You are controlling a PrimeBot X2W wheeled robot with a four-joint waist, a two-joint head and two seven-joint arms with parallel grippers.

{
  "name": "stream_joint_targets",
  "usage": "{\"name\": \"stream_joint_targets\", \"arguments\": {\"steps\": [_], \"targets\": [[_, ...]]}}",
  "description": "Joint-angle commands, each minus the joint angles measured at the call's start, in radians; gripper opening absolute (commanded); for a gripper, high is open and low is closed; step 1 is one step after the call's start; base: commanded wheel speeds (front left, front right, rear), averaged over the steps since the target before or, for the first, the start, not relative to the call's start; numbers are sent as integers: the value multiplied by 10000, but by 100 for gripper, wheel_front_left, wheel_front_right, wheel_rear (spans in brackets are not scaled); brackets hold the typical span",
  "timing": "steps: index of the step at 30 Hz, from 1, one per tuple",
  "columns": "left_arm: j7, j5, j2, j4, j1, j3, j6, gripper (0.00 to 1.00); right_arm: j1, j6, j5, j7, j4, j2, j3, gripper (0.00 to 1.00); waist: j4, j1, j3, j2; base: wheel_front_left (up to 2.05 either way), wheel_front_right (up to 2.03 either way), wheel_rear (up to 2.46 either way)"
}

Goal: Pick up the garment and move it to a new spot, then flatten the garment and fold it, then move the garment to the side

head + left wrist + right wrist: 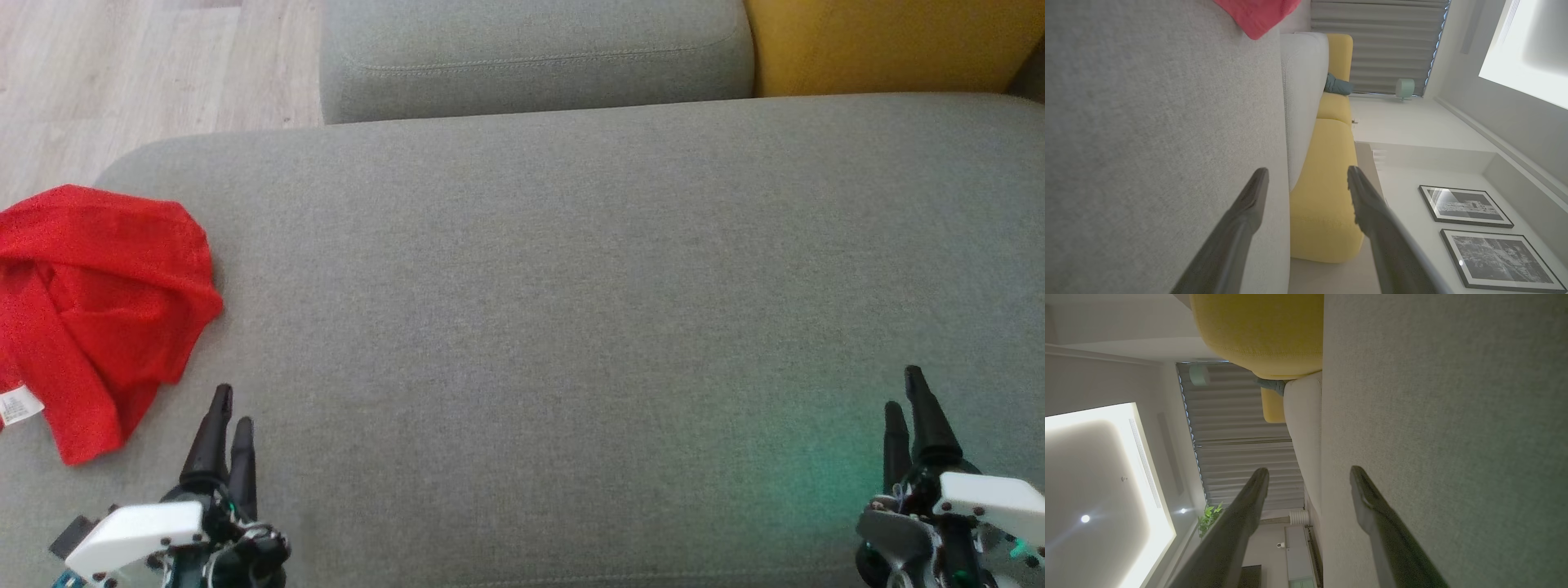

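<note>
Left gripper (233, 408) and right gripper (904, 389) at near edge of grey cushion (571, 286): jaws parted, both empty. Red garment (98, 278) crumpled at cushion's left end, just beyond left gripper. Judgement: left arm reaches, pinches a thick fold, lifts clear before carrying.

The garment (94, 310) is a bright red, fuzzy-textured piece, bunched and crumpled rather than spread flat. It lies at the left edge of the head view, at mid-height, and the frame cuts it off on that side. It rests on the left end of the grey cushion (571, 327), with overlapping folds and one lobe trailing toward the lower left. A small white label (18, 406) sits at its lower-left edge (print too small to read). In the left wrist view, a red corner of it (1255, 14) shows at the top centre.
</note>
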Motion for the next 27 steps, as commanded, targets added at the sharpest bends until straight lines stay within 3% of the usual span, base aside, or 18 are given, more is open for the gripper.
{"name": "stream_joint_targets", "arguments": {"steps": [1, 11, 27], "targets": [[-127, 101, 117, -430, -536, -82, -18, 100, -421, -1, -210, -162, -383, -84, 112, 100, 0, 0, 1, 0, 0, 0, 0], [-453, 707, 263, -652, -686, -284, -24, 100, -575, -1, -1103, -460, -495, -285, 475, 100, -9, 0, 3, 0, 0, 0, 0], [-952, 3090, 248, -1265, -875, -229, -35, 100, -854, -3, -3968, -820, -998, -505, 767, 100, -41, 0, 16, 0, 0, 0, 0]]}}
